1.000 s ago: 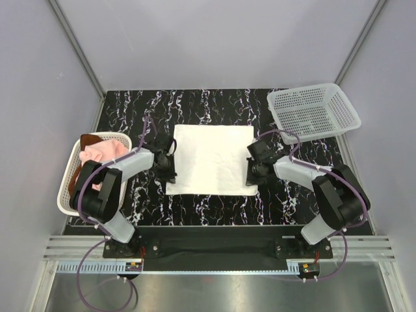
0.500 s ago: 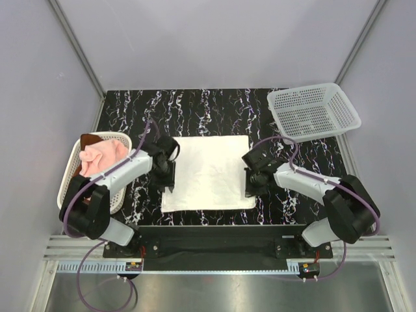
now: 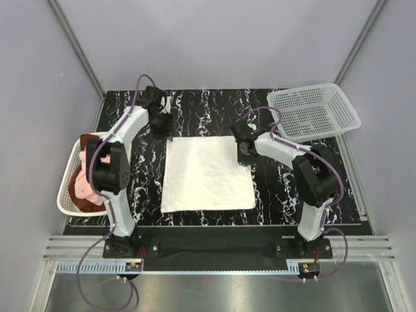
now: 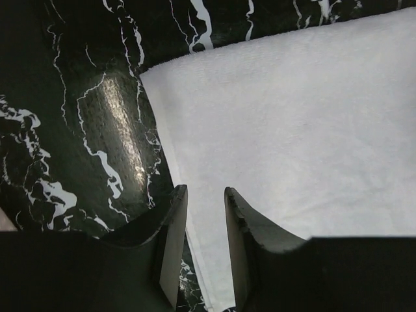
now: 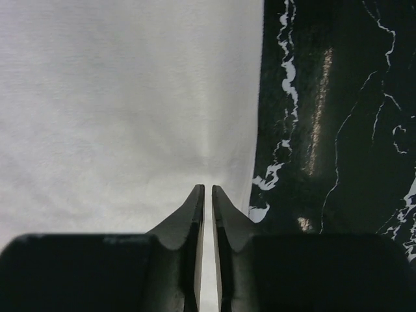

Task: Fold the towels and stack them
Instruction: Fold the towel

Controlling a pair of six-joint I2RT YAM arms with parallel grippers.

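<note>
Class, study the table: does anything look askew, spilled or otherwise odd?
Nothing is spilled or damaged. The white towel lies flat but not square: its far edge looks narrower than its near edge. The far-right basket sits turned at an angle to the table edges.

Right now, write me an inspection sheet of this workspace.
Surface: black marble-pattern table, no spills seen.
Job's things: white towel spread flat mid-table; pink towel and brown towel bunched in the left basket.
Clutter: right basket empty at the far right corner; nothing else seen.
Grippers: left gripper open over the white towel's left edge near its far corner; right gripper shut and empty just above the towel near its right edge, cloth flat under the tips.
Cables: purple cables run along both arms, off the towel.
Surroundings: grey walls; metal rail at the near edge.
</note>
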